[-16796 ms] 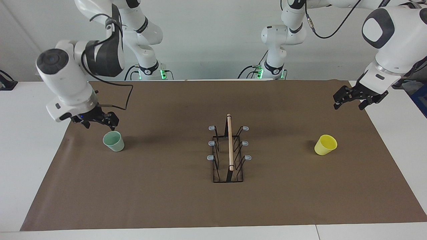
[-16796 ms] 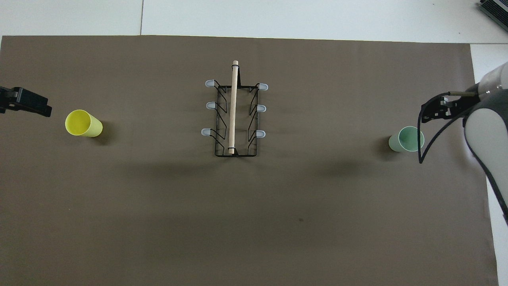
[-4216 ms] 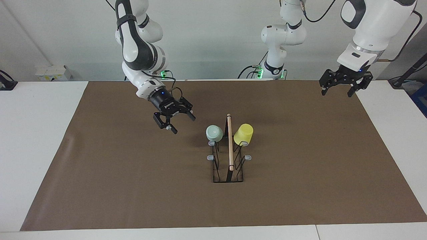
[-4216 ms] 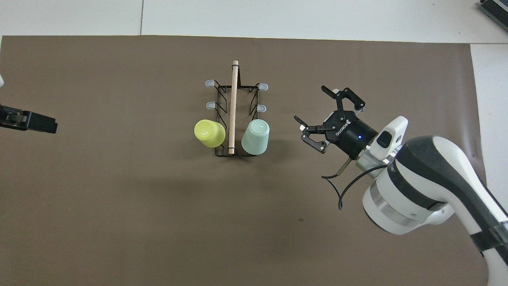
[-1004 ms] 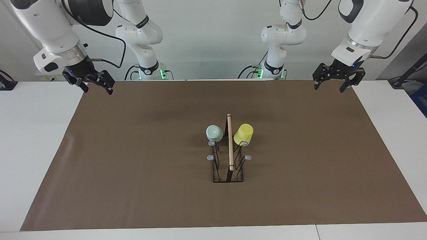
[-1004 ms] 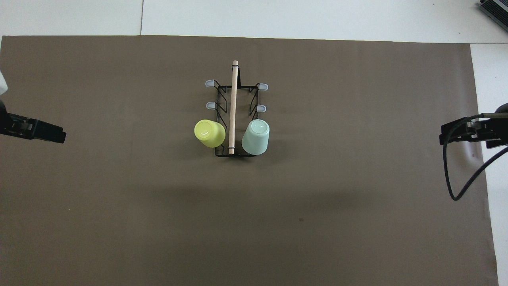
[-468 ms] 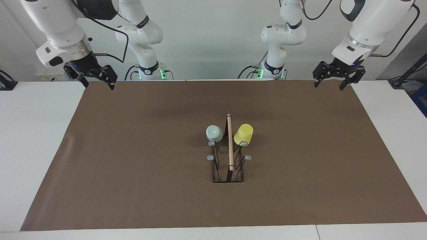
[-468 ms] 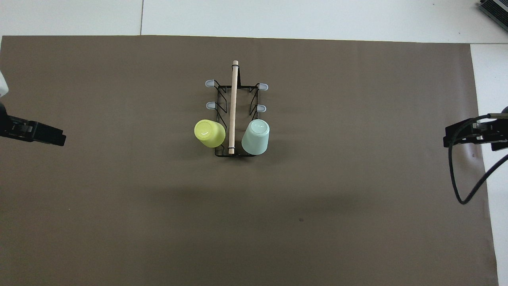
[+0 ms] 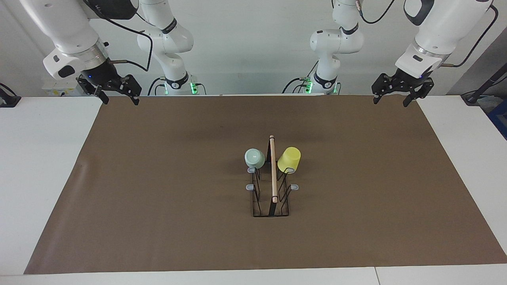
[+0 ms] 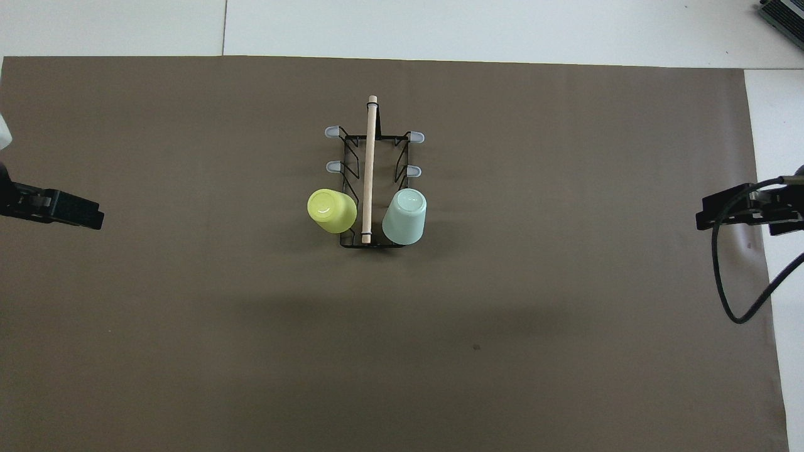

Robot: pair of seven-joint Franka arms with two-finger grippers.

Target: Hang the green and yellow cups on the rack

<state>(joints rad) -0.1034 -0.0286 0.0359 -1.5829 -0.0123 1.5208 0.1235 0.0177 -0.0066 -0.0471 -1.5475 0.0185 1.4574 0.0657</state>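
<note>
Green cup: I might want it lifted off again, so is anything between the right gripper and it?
Nothing visible: only bare brown mat lies between the open right gripper and the green cup on the rack.

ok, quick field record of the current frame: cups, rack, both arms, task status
green cup: upside down on a rack prong, nearest-to-robots prong on the right arm's side
yellow cup: upside down on the matching prong on the left arm's side
rack: mid-mat, wooden rod between the cups; four prongs free
left gripper: jaws open, holding nothing, over the mat edge at its own end
right gripper: jaws open, holding nothing, over the mat edge at its own end
mat: brown
task status: both cups hung, looks done
</note>
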